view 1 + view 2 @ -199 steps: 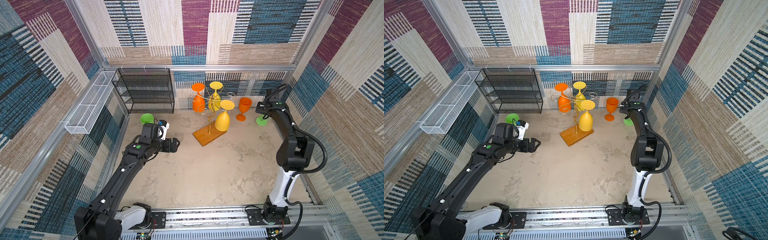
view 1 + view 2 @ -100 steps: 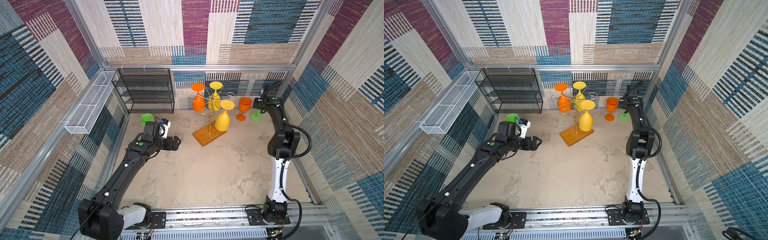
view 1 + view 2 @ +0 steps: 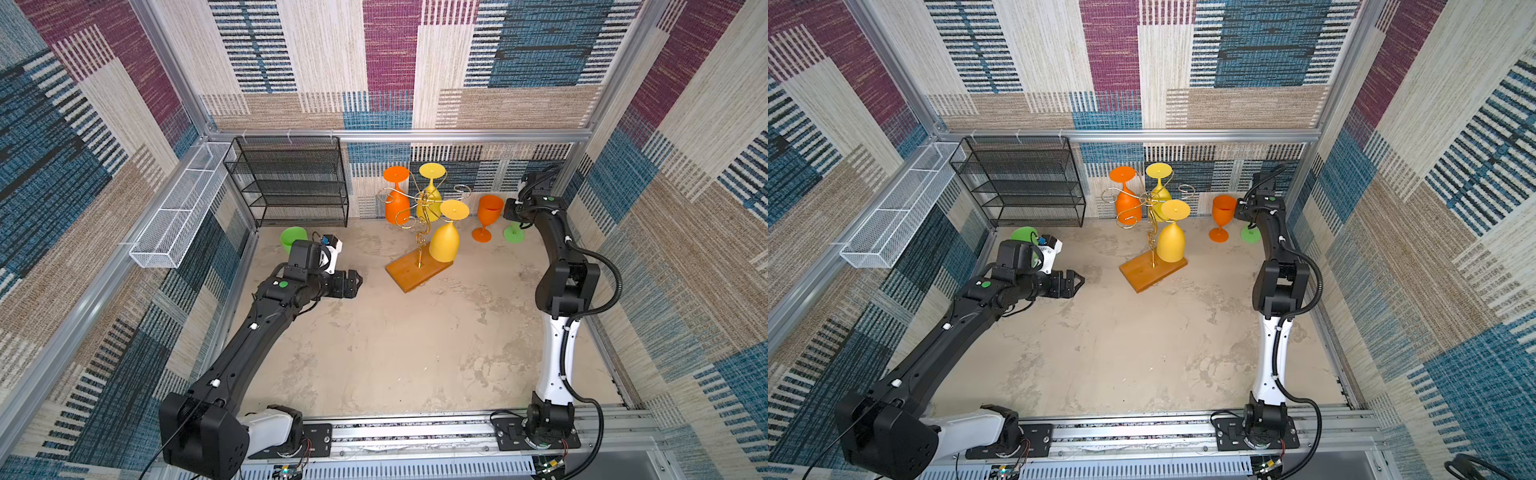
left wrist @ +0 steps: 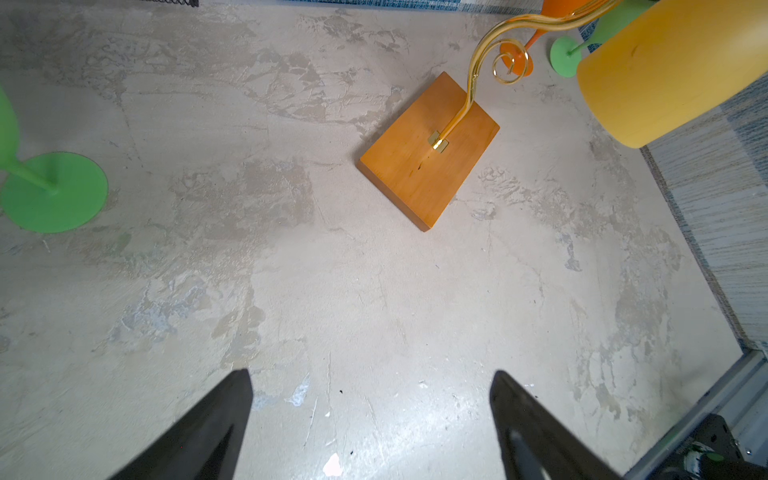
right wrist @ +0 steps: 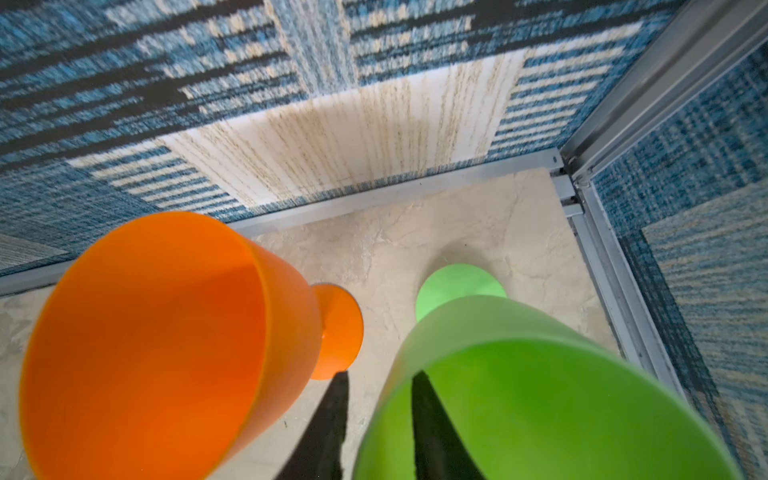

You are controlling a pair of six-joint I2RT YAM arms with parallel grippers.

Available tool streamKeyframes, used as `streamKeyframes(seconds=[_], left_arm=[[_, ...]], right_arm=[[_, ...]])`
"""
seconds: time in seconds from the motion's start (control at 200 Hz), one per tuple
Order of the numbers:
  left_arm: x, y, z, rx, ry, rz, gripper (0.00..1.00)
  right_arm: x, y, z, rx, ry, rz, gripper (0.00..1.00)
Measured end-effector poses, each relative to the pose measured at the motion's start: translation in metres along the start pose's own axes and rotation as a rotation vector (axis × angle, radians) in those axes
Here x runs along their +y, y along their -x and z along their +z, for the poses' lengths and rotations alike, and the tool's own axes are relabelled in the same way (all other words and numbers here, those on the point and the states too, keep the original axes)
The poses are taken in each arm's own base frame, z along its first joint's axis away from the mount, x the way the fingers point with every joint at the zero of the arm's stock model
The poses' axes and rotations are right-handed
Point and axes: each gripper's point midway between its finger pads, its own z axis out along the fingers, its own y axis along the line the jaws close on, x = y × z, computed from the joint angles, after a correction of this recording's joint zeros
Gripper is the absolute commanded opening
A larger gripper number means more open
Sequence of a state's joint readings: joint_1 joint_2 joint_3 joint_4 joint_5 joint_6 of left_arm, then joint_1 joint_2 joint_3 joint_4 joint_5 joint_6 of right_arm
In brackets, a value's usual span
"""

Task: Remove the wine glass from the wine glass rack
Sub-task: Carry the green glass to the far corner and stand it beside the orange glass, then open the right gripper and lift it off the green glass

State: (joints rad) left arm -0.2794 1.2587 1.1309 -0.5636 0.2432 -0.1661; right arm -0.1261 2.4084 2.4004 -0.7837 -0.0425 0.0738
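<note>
The gold wire wine glass rack [image 3: 420, 216] stands on its wooden base [image 4: 428, 153] at the back middle. Three wine glasses hang upside down on it: an orange one [image 3: 397, 203] and two yellow ones [image 3: 444, 245] [image 3: 1158, 192]. A green wine glass [image 5: 540, 395] stands on its foot [image 3: 514, 235] in the back right corner. My right gripper [image 5: 381, 376] is open astride its rim, one finger inside the bowl and one outside with floor showing between. My left gripper [image 4: 371, 374] hangs open and empty over the floor, left of the rack.
An orange glass [image 3: 488, 212] stands upright just left of the green one. Another green glass [image 3: 293, 239] stands behind my left wrist. A black mesh shelf unit [image 3: 291, 183] and a white wire tray [image 3: 178, 216] line the back left. The walls close in around the right corner.
My right arm carried the green glass a little toward the orange one, and its jaws have parted from the rim. My left gripper crept slightly toward the rack.
</note>
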Motion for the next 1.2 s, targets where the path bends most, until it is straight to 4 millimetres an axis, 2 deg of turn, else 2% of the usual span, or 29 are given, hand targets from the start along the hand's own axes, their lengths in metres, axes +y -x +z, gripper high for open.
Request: streamKeyframes(seconds=[0.16, 0.275, 0.436, 0.676, 0.931, 1.202], left_arm=[[-0.003, 0.008, -0.005, -0.022, -0.004, 0.005, 0.92], [-0.005, 0.013, -0.007, -0.034, -0.007, 0.006, 0.92], [-0.007, 0.018, -0.01, -0.045, -0.011, 0.008, 0.92], [-0.011, 0.021, -0.015, -0.06, -0.015, 0.016, 0.92], [-0.013, 0.022, -0.018, -0.069, -0.018, 0.02, 0.92], [-0.014, 0.02, -0.017, -0.066, -0.02, 0.022, 0.91]], right_arm=[[0.004, 0.015, -0.018, -0.038, 0.008, -0.01, 0.64], [0.01, 0.032, -0.043, -0.09, 0.017, -0.019, 0.7], [0.022, 0.044, -0.072, -0.142, 0.034, -0.031, 0.72], [0.045, 0.039, -0.111, -0.191, 0.092, -0.045, 0.73], [0.049, 0.04, -0.142, -0.248, 0.123, -0.032, 0.73], [0.054, 0.045, -0.166, -0.287, 0.147, -0.034, 0.73]])
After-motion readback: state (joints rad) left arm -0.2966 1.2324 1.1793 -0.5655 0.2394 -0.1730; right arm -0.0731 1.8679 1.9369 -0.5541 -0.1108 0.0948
